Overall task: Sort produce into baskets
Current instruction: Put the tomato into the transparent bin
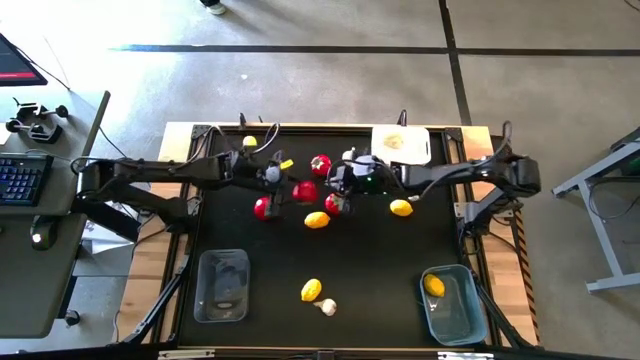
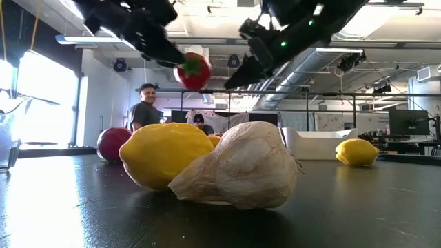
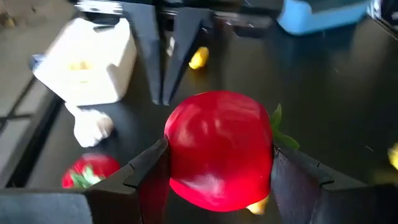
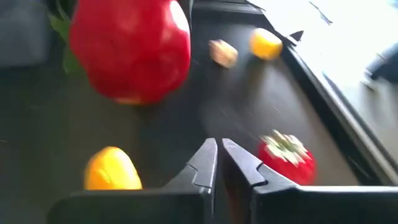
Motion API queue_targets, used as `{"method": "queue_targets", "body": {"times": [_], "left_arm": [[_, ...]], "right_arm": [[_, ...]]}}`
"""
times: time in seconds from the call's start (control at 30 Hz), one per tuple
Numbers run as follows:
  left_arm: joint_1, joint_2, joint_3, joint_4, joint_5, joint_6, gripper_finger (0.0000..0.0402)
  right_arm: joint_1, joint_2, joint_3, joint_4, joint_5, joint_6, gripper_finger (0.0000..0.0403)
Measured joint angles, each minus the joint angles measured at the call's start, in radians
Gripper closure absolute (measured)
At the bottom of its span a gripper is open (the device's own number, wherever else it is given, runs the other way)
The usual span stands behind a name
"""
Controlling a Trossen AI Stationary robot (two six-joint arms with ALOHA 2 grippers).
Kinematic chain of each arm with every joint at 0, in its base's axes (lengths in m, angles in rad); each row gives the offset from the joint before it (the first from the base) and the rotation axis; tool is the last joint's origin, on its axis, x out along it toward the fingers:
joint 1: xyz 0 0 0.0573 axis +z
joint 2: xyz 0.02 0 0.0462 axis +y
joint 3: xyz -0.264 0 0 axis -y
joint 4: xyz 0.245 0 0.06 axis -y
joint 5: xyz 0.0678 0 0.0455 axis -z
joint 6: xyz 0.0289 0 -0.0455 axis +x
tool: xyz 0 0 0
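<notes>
My left gripper [image 3: 219, 154] is shut on a round red piece with a green stem [image 1: 305, 190], which is up in the air in the low view [image 2: 193, 71]. My right gripper [image 4: 217, 152] is shut and empty, close to the right of that piece [image 1: 338, 185]. Other red pieces [image 1: 263, 208] [image 1: 320, 165], yellow ovals [image 1: 316, 220] [image 1: 401, 208] [image 1: 311, 290] and a garlic bulb [image 1: 327, 307] lie on the black table. The clear tub [image 1: 222, 285] stands near left. The blue tub [image 1: 448, 305] near right holds a yellow piece [image 1: 434, 285]. The white tub [image 1: 402, 143] stands far right. My left gripper pinches the red piece by two opposite sides [image 3: 171, 168] between its two fingers [image 3: 146, 171]. The fingers come slanting down from the table's left. The piece is lifted clear of the table, its green stem [image 3: 277, 121] off to one side.
Another garlic bulb [image 3: 93, 127] lies beside the white tub in the left wrist view. A person [image 2: 145, 107] stands in the room beyond the table. A keyboard [image 1: 22, 178] sits on a desk to the left. The table's middle between the near tubs is bare apart from two pieces.
</notes>
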Motion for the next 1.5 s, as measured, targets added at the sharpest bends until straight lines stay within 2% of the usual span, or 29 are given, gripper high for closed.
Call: {"method": "queue_targets", "body": {"times": [0.1, 0.37, 0.57, 0.73, 0.87, 1.0, 1.17, 1.3, 1.5], "left_arm": [[-0.049, -0.054, 0.000, -0.084, -0.054, -0.050, 0.0195], [-0.202, -0.182, 0.000, -0.312, -0.266, -0.205, 0.0195], [-0.338, -0.244, 0.000, -0.429, -0.317, -0.383, 0.0195], [-0.462, -0.249, 0.073, -0.625, -0.330, -0.561, 0.0195], [-0.587, -0.231, 0.151, -0.782, -0.333, -0.717, 0.0195], [-0.712, -0.192, 0.215, -0.931, -0.289, -0.899, 0.0195], [-0.860, -0.126, 0.224, -1.007, -0.220, -1.102, 0.0195], [-0.932, -0.052, 0.218, -1.025, -0.222, -1.155, 0.0195], [-0.957, 0.067, 0.218, -1.029, -0.241, -1.129, 0.0195]], "right_arm": [[-0.020, 0.050, 0.000, 0.088, -0.086, -0.018, 0.0387], [-0.042, 0.103, 0.000, 0.185, -0.116, -0.053, 0.0400], [-0.053, 0.108, -0.001, 0.190, -0.119, -0.075, 0.0402], [-0.055, 0.108, -0.001, 0.201, -0.118, -0.093, 0.0402], [-0.058, 0.108, -0.001, 0.201, -0.119, -0.103, 0.0402], [-0.066, 0.108, -0.001, 0.200, -0.118, -0.105, 0.0403], [-0.082, 0.108, -0.001, 0.210, -0.116, -0.112, 0.0403], [-0.095, 0.108, -0.001, 0.214, -0.116, -0.113, 0.0403], [-0.103, 0.108, -0.001, 0.214, -0.116, -0.113, 0.0403]]}}
